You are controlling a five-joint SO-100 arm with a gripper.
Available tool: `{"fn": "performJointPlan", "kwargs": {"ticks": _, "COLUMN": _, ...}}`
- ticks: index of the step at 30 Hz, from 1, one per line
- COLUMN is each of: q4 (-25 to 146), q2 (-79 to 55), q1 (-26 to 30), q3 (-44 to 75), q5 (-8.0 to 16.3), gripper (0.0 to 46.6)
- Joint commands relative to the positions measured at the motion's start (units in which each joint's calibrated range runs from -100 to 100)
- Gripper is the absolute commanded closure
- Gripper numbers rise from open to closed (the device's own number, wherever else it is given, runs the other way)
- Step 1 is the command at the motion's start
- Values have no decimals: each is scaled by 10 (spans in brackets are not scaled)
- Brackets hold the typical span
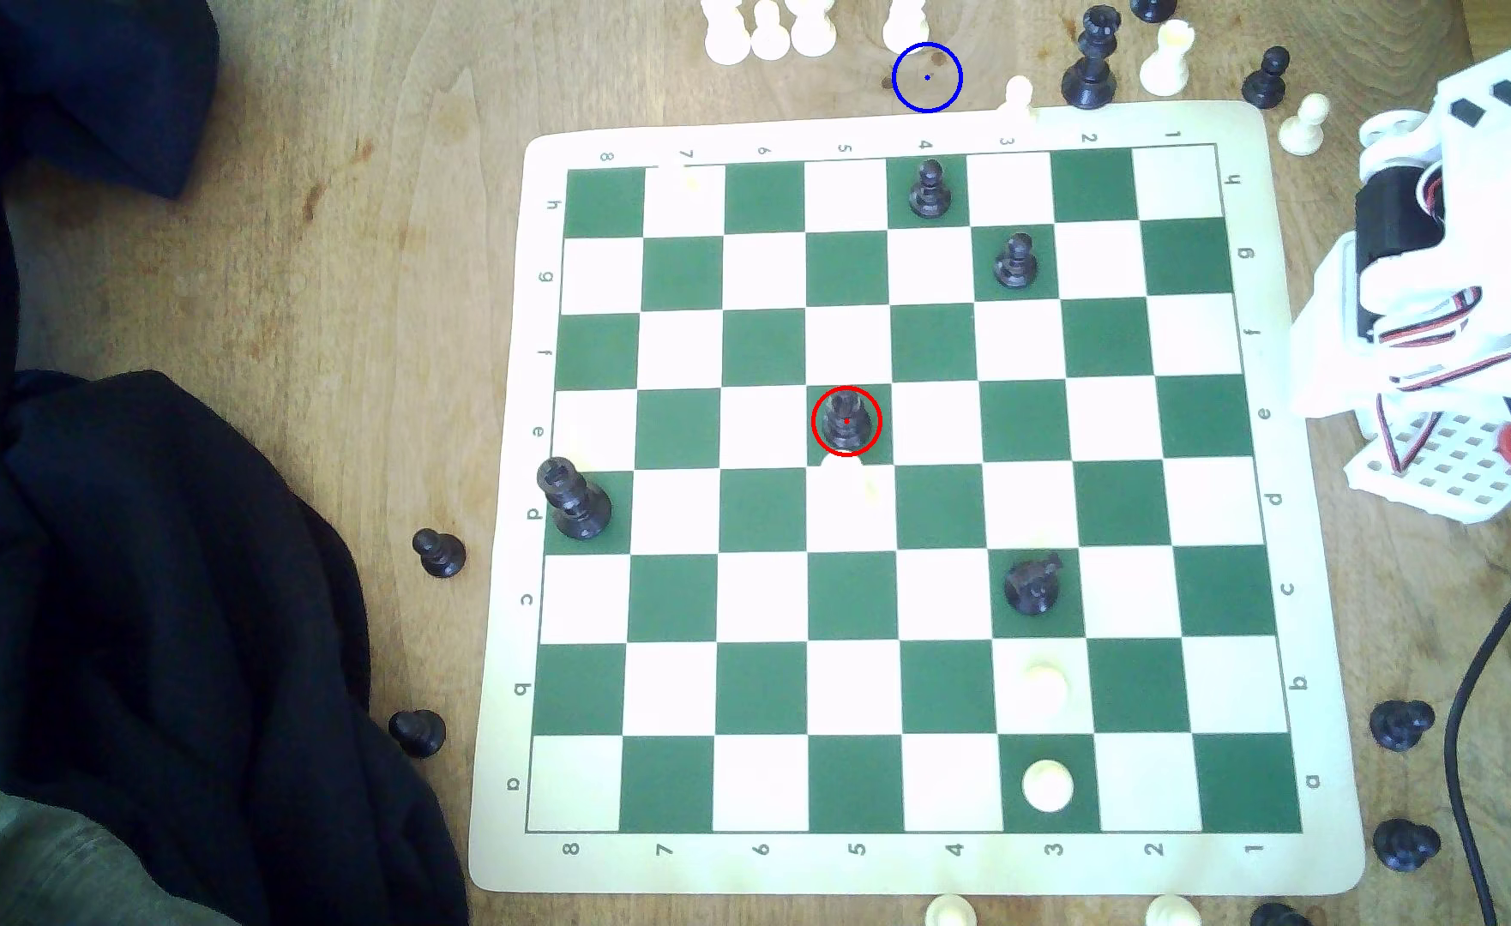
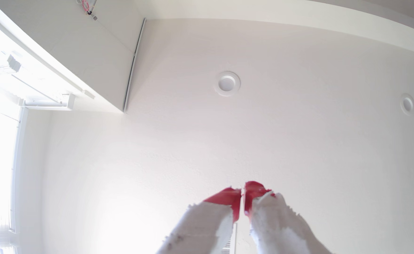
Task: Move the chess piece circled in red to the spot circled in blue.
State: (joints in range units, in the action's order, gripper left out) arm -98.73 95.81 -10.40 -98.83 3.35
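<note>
A wooden table (image 1: pixel 289 223) carries a green-and-white chessboard (image 1: pixel 903 499) that takes up most of the exterior view's right half, with a heap of dark cloth (image 1: pixel 137 552) lying over the table at the exterior view's left. The white arm (image 1: pixel 1465 294) is folded up off the board's right edge in that view, well apart from every piece on the squares. In the wrist view the gripper (image 2: pixel 242 193) points up at a white ceiling (image 2: pixel 274 134), its red-tipped jaws drawn almost together with only a thin slit between them and nothing held. The black rook ringed in red (image 1: pixel 846 420) stands upright on a green square near the board's middle. The blue-ringed spot (image 1: pixel 927 77) is bare wood just beyond the board's far edge, near a row of white pieces (image 1: pixel 770 31).
</note>
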Motion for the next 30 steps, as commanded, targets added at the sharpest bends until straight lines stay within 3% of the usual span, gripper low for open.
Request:
{"fn": "performJointPlan", "kwargs": {"ticks": 1, "q4": -9, "q2": -1, "q1": 32, "q3": -11, "q5": -1, "gripper": 464}}
{"fn": "performJointPlan", "kwargs": {"ticks": 3, "q4": 26, "q2": 0, "q1": 29, "q3": -11, "q5": -1, "gripper": 464}}
{"fn": "performJointPlan", "kwargs": {"ticks": 9, "q4": 399, "q2": 0, "q1": 29, "q3": -11, "q5": 1, "gripper": 464}}
{"fn": "performJointPlan", "kwargs": {"ticks": 12, "q4": 488, "q2": 0, "q1": 29, "q3": -6, "q5": 2, "gripper": 464}}
{"fn": "performJointPlan", "kwargs": {"ticks": 17, "q4": 884, "q2": -1, "q1": 11, "q3": 120, "q5": 0, "gripper": 464}}
{"fn": "performJointPlan", "kwargs": {"ticks": 23, "q4": 1088, "q2": -1, "q1": -5, "q3": 182, "q5": 6, "gripper": 464}}
{"fn": "performJointPlan", "kwargs": {"ticks": 25, "q4": 1153, "q2": -1, "q1": -13, "q3": 207, "q5": 10, "gripper": 423}}
{"fn": "performJointPlan", "kwargs": {"ticks": 26, "q4": 1231, "q2": -6, "q1": -21, "q3": 240, "q5": 10, "gripper": 382}}
{"fn": "performJointPlan", "kwargs": {"ticks": 30, "q4": 1354, "q2": -29, "q1": -33, "q3": 301, "q5": 10, "gripper": 384}}
